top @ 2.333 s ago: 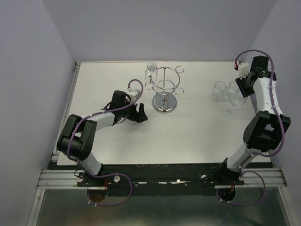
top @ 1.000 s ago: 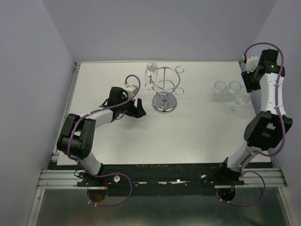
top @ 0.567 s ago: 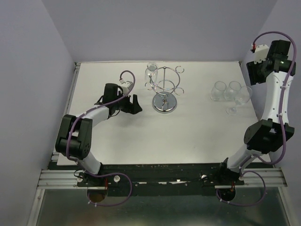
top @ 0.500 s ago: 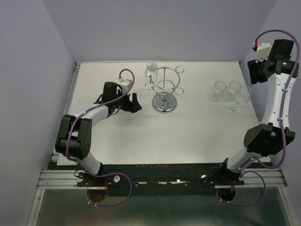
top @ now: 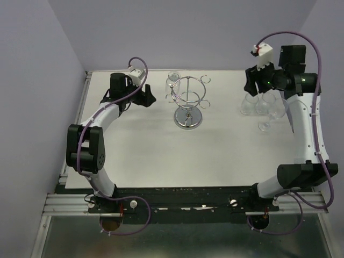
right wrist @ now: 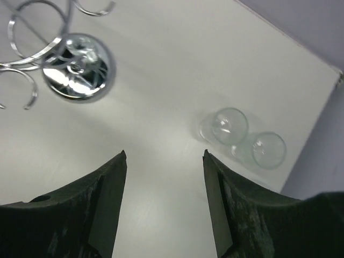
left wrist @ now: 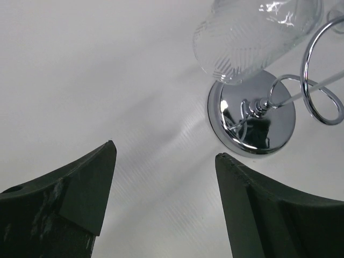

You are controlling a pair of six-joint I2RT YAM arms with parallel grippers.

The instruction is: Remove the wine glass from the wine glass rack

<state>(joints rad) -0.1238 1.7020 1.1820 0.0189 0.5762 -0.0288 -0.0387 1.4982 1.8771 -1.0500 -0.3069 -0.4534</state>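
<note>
The chrome wine glass rack (top: 188, 102) stands at the back middle of the table. One wine glass (top: 173, 80) hangs bowl-down from a hook on its back left. My left gripper (top: 147, 98) is open and empty, just left of the rack, fingers pointing at it. In the left wrist view the hanging wine glass (left wrist: 252, 32) and the rack's mirrored base (left wrist: 252, 121) lie ahead of the open gripper (left wrist: 165, 149). My right gripper (top: 251, 85) is open and empty, raised high over the right side. The right wrist view shows the gripper (right wrist: 164, 152) and the rack's base (right wrist: 78, 67).
Three clear wine glasses (top: 262, 106) stand close together at the right of the table, below my right gripper; two of them (right wrist: 226, 126) show in the right wrist view. The white table (top: 161, 156) ends at walls on the left, back and right.
My left gripper has moved back and up the table's left side, level with the hanging glass. My right arm has swung up and leftward, over the standing glasses.
</note>
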